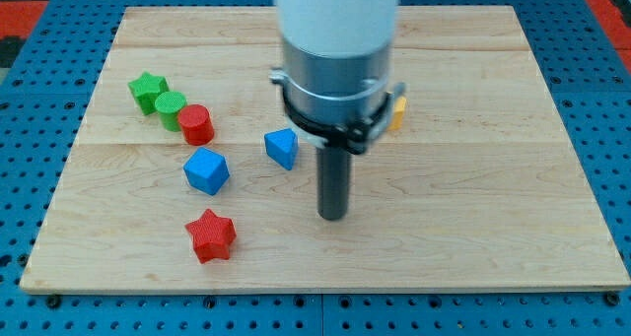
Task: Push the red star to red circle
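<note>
Wooden surface (473,247): red star (211,235) lower left, my tip (333,216) well right of it; I have no jaws. Red circle (196,124) lies farther up-left, so I should push from below the star, skirting the blue cube (206,170).

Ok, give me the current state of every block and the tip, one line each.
my tip: down on the board, touching no block, right of the red star.
red star: flat, alone, near the view's bottom.
red circle: flat, against the green circle.
green star: beside the green circle.
blue cube: free.
blue block: free.
yellow block: mostly hidden.
</note>
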Tool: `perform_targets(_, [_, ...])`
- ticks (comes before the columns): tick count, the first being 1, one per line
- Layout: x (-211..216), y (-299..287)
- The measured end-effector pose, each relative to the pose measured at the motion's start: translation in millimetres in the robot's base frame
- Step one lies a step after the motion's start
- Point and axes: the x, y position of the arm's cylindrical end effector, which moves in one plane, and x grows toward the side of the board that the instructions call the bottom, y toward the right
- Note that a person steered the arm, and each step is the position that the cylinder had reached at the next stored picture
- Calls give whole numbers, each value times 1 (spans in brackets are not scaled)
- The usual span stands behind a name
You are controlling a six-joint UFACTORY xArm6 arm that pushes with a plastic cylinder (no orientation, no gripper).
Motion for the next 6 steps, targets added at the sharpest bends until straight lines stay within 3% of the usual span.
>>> perform_targets(1, [53,-20])
perform_targets(4, [16,-225])
perform_targets(6, [-77,-173])
